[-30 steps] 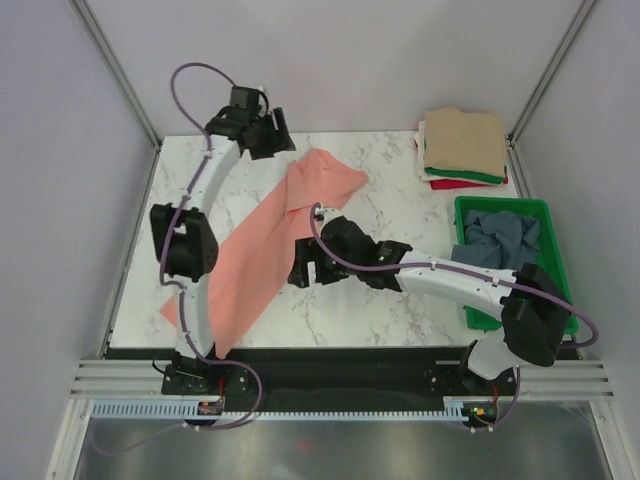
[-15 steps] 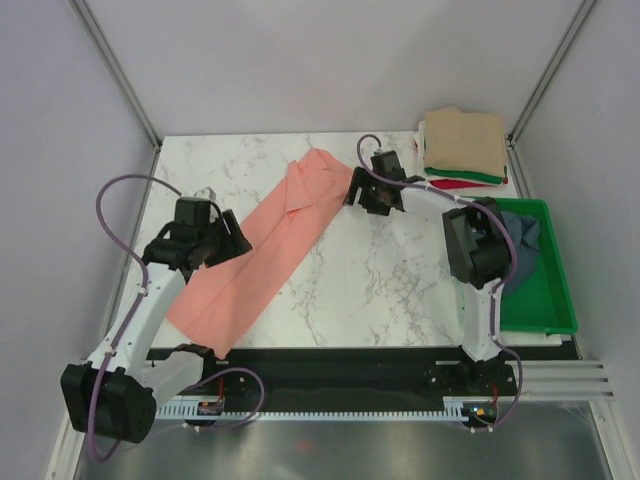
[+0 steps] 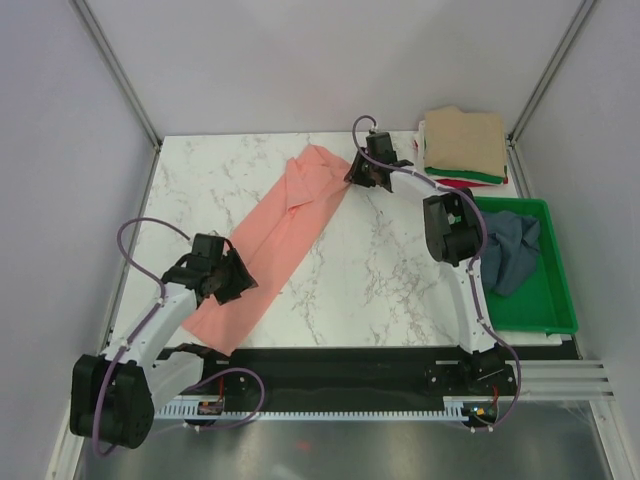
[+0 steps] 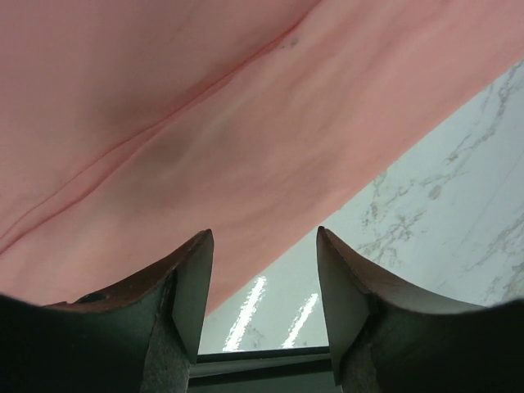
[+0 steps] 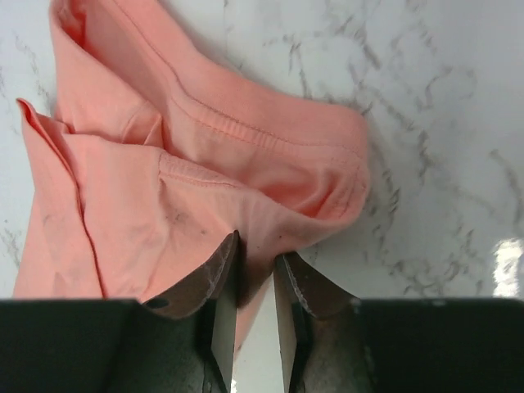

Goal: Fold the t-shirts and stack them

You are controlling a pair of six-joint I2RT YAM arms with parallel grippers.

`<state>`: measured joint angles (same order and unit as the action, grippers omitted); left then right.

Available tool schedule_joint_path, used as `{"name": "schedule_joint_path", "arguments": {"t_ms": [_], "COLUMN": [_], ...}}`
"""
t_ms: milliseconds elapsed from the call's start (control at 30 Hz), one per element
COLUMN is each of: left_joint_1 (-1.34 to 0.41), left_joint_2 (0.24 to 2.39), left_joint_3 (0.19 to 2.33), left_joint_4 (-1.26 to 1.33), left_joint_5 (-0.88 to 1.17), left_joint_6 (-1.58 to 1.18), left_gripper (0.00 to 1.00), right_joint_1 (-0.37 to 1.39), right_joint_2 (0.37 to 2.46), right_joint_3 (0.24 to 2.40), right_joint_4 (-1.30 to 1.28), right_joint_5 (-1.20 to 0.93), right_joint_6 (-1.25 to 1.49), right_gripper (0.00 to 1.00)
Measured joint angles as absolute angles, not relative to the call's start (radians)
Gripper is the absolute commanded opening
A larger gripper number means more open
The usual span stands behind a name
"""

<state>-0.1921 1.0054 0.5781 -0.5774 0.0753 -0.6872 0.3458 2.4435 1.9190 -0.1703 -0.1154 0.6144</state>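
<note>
A salmon-pink t-shirt (image 3: pixel 285 225) lies as a long diagonal strip on the marble table, running from far centre to near left. My left gripper (image 3: pixel 232 283) hovers over its near-left end, open; in the left wrist view the shirt (image 4: pixel 205 106) has its edge running between the fingers of the gripper (image 4: pixel 263 233). My right gripper (image 3: pixel 355 178) is at the shirt's far right corner. The right wrist view shows that gripper (image 5: pixel 256 246) closed narrowly on a fold of the shirt (image 5: pixel 188 155) near the collar.
A folded stack of t-shirts (image 3: pixel 462 145), tan on top with green, white and red edges below, sits at the far right corner. A green tray (image 3: pixel 545 318) along the right edge holds a crumpled blue-grey t-shirt (image 3: pixel 505 250). Grey walls enclose the table.
The left gripper moved down along the shirt toward the near-left end. The right gripper swung from mid-table to the shirt's far right corner and closed on the cloth.
</note>
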Motion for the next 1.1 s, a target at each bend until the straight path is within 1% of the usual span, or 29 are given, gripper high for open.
{"name": "schedule_joint_path", "arguments": {"t_ms": [100,233,367,533,633,733,833,867,967,1000,1033,1100], "left_joint_1": [-0.199,-0.202,-0.25,-0.423,-0.557,-0.706,-0.841,-0.878,-0.955,-0.972,-0.985,-0.999], "left_joint_2": [1.037,1.124,1.184,1.251,1.307,1.42,1.581,1.634,1.737,1.755,1.763,1.763], "left_joint_3": [0.524,0.486,0.493,0.519,0.531,0.586,0.716,0.762,0.875,0.897,0.91,0.917], "left_joint_4": [-0.542,-0.464,-0.353,-0.268,-0.192,-0.112,-0.043,-0.03,-0.014,-0.014,-0.022,-0.038], "left_joint_5": [0.055,0.065,0.073,0.059,0.066,0.081,0.109,0.113,0.123,0.123,0.121,0.108], "left_joint_6": [-0.708,-0.725,-0.744,-0.828,-0.907,-0.994,-1.056,-1.069,-1.085,-1.088,-1.089,-1.089], "left_gripper": [0.59,0.54,0.53,0.53,0.53,0.52,0.52,0.52,0.52,0.52,0.52,0.53], "right_joint_1": [0.323,0.284,0.256,0.251,0.252,0.252,0.252,0.252,0.251,0.251,0.25,0.249], "right_joint_2": [2.483,2.577,2.697,2.754,2.787,2.824,2.841,2.845,2.849,2.849,2.849,2.838], "right_joint_3": [1.982,2.142,2.316,2.371,2.397,2.421,2.425,2.426,2.427,2.426,2.424,2.395], "right_joint_4": [-0.176,-0.194,-0.172,-0.092,-0.034,0.039,0.092,0.107,0.125,0.125,0.126,0.153], "right_joint_5": [-0.107,-0.119,-0.171,-0.174,-0.168,-0.168,-0.17,-0.17,-0.171,-0.171,-0.171,-0.173], "right_joint_6": [0.585,0.548,0.544,0.557,0.577,0.608,0.633,0.64,0.64,0.639,0.636,0.632], "right_gripper": [0.32,0.39,0.4,0.38,0.41,0.43,0.48,0.48,0.46,0.47,0.5,0.51]}}
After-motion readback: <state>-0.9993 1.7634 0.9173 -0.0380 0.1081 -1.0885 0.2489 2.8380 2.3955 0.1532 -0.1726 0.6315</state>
